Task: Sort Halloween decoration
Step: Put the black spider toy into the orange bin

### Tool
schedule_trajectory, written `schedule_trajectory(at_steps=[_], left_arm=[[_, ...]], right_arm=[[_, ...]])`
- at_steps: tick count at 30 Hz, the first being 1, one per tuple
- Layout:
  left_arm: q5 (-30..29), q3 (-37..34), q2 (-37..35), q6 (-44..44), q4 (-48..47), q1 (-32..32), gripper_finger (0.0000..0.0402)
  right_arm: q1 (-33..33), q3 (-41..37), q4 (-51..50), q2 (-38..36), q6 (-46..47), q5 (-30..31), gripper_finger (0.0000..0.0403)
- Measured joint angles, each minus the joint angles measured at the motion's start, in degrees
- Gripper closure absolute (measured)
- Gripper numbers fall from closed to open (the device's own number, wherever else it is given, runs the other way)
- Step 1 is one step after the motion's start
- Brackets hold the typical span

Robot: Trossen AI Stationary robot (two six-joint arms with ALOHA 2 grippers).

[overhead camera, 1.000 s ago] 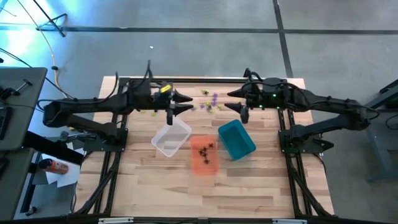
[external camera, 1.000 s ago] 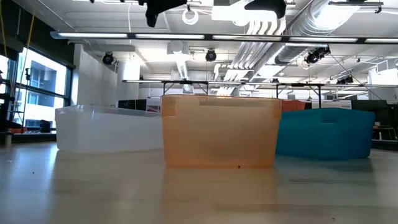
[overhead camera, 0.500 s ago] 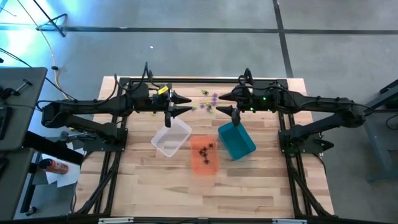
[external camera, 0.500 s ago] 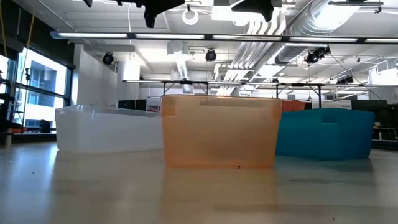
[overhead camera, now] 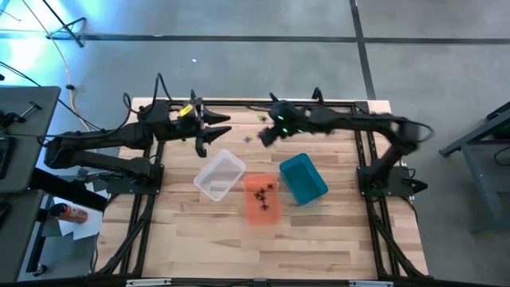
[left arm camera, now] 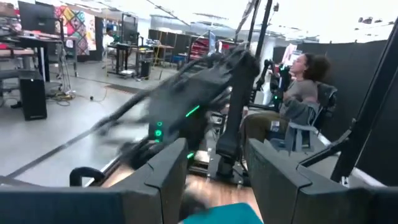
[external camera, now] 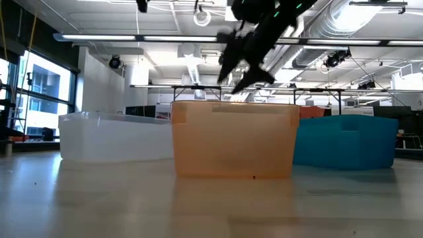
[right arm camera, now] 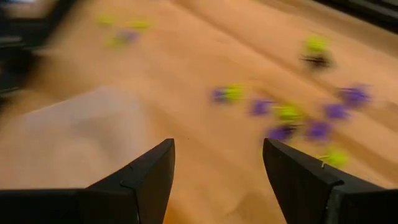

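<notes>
- Overhead view: wooden table (overhead camera: 319,239) w/ three bins near centre. Clear bin (overhead camera: 219,176) at 9 o'clock of the orange bin (overhead camera: 260,198), teal bin (overhead camera: 304,178) at its 3 o'clock.
- Halloween decoration: black spider trinkets (overhead camera: 261,190) already lie in the orange bin. Loose purple and green trinkets (overhead camera: 256,137) sit on the table at 12 o'clock of the bins, near the far edge.
- Right gripper (overhead camera: 265,135) reaches in over that loose cluster, fingers partly open, nothing between them. Its wrist view shows purple trinkets (right arm camera: 323,129) and green trinkets (right arm camera: 289,112) scattered on the wood ahead; the view is smeared, so the arm is prob. moving fast.
- Left gripper (overhead camera: 204,140) hovers at 11 o'clock of the clear bin, just off the table's far edge. Fingers stand partly apart; I see nothing pinched between them.
- A seated person (left arm camera: 298,99) shows in the room behind, well away from the table.
- Risk 1: trinkets are tiny and bunched. Fingers closing on the cluster could catch two colours at once, i.e. a mis-sort.
- Risk 2: a fast descent may knock neighbours; spiky light pieces could skitter toward the far edge and drop off.
- Risk 3: both grippers work near each other at the far side, so arms could clash if the left one also moves toward the cluster.
- Risk 4: a weak pinch on a spiky leg may slip mid-carry, dropping the piece outside its bin.
</notes>
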Motion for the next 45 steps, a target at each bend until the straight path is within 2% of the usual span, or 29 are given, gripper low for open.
schedule_trajectory(at_steps=[3, 6, 9, 13, 14, 19, 27, 33, 45], left_arm=[[-0.1, 0.0, -0.4, -1.6, -2.3, 0.0, 0.0250], [-0.1, 0.0, -1.1, -3.7, -5.1, -0.1, 0.0250], [-0.1, 0.0, -1.9, -6.2, -8.7, -0.1, 0.0250], [-0.1, 0.0, -2.7, -7.2, -10.9, -0.1, 0.0250], [-0.1, 0.0, -2.9, -6.7, -11.0, -0.1, 0.0250], [-0.1, 0.0, -3.0, -6.3, -11.1, -0.1, 0.0250], [0.8, 0.0, -3.0, -7.5, -13.6, -0.1, 0.0250], [0.8, 0.0, -3.0, -7.6, -15.5, -0.1, 0.0250], [0.8, 0.0, -3.0, -9.2, -15.7, -0.1, 0.0250]], right_arm=[[-2.8, 4.2, -3.1, 7.7, 2.1, 1.4, 0.0168], [-4.3, 5.7, -3.8, 13.0, 4.1, 1.9, 0.0201], [-5.3, 5.6, -4.1, 16.2, 6.6, 2.2, 0.0264], [-5.8, 5.4, -3.9, 18.3, 7.6, 2.5, 0.0376], [-5.8, 5.4, -2.6, 18.4, 7.2, 2.7, 0.0389], [-5.6, 5.5, -0.8, 19.7, 9.4, 6.0, 0.0396], [-5.6, 5.4, 0.2, 21.7, 11.0, 6.5, 0.0401], [-5.6, 5.4, -2.9, 21.7, 9.5, 4.1, 0.0402], [-0.8, 5.4, -10.9, 20.4, 3.9, 2.1, 0.0403]])
